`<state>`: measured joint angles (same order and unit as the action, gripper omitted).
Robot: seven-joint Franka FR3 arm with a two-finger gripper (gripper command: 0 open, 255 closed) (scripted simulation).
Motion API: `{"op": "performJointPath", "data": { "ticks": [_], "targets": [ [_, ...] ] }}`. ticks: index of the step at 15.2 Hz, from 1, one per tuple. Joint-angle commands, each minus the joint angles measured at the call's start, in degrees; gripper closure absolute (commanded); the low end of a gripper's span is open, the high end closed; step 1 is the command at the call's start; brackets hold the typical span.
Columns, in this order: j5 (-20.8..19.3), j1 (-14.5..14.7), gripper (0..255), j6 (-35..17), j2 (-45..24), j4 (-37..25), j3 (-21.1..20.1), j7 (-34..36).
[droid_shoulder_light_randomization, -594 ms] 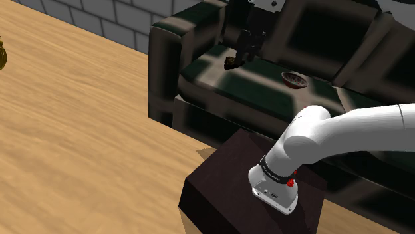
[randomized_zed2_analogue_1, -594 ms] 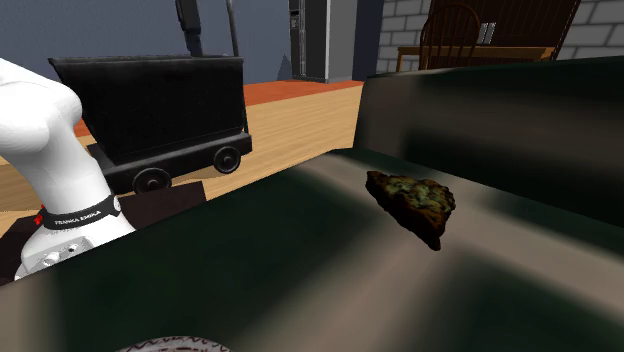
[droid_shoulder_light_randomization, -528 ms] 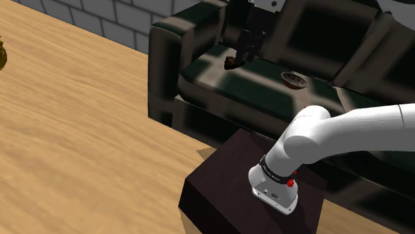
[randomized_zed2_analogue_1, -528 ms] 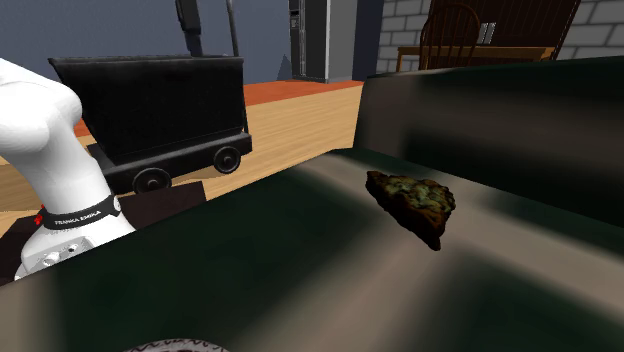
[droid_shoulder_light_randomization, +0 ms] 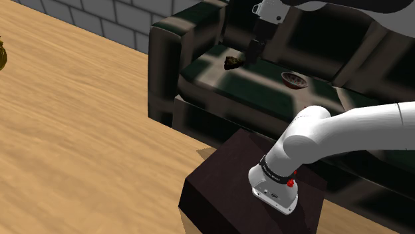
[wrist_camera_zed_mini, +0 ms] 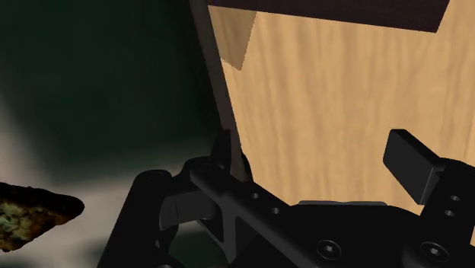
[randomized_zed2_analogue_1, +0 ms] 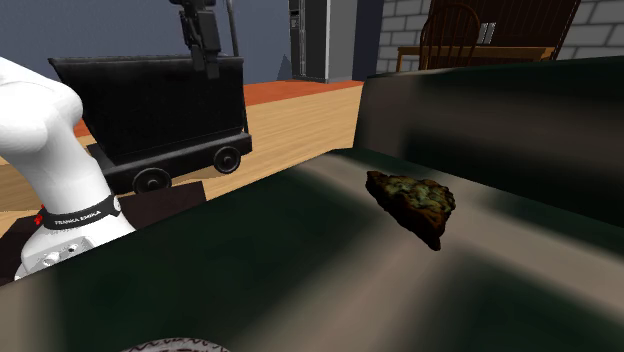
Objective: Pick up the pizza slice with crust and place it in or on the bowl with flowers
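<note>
Floor point(droid_shoulder_light_randomization: 80, 133): light wood boards running back to a grey brick wall point(droid_shoulder_light_randomization: 120, 12).
Sofa point(droid_shoulder_light_randomization: 166, 60): dark, near black with green patches. Its seat point(randomized_zed2_analogue_1: 250, 260) carries both task items.
Arm point(droid_shoulder_light_randomization: 346, 126): white, rising from a dark box stand point(droid_shoulder_light_randomization: 219, 186) set on the floor near the sofa front.
Cart point(randomized_zed2_analogue_1: 150, 110): black, on small wheels, standing on the floor beyond the sofa in the second exterior view.
Jaws: spread apart, pinching nothing. They hang high over the floor by the seat's front edge, well away from the pizza slice point(droid_shoulder_light_randomization: 233, 62), not touching it.
Bowl point(droid_shoulder_light_randomization: 293, 80): upright on the seat, well apart from the slice, toward the shoulder view's right.
Slice position point(randomized_zed2_analogue_1: 412, 203): flat on the seat, at the end toward the shoulder view's left.
Slice long axis: slants from upper left to lower right in the second exterior view, with a thick dark brown edge along the side nearer that camera.
Slice heading point(wrist_camera_zed_mini: 30, 221): in the wrist view its visible end narrows to a point toward the jaws.
</note>
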<state>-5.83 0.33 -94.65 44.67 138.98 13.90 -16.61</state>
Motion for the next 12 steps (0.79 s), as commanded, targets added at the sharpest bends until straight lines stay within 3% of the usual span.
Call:
{"op": "performJointPath", "data": {
  "ticks": [1, 7, 12],
  "targets": [
    [-2.02, -0.15, 0, -1.66, -0.88, 0.28, 2.71, -4.39],
    [-6.64, 0.28, 0, -8.05, -7.19, -1.51, 11.68, -17.42],
    [-7.85, 2.25, 0, -13.67, -14.97, -5.47, 19.6, -28.61]
  ]
}}
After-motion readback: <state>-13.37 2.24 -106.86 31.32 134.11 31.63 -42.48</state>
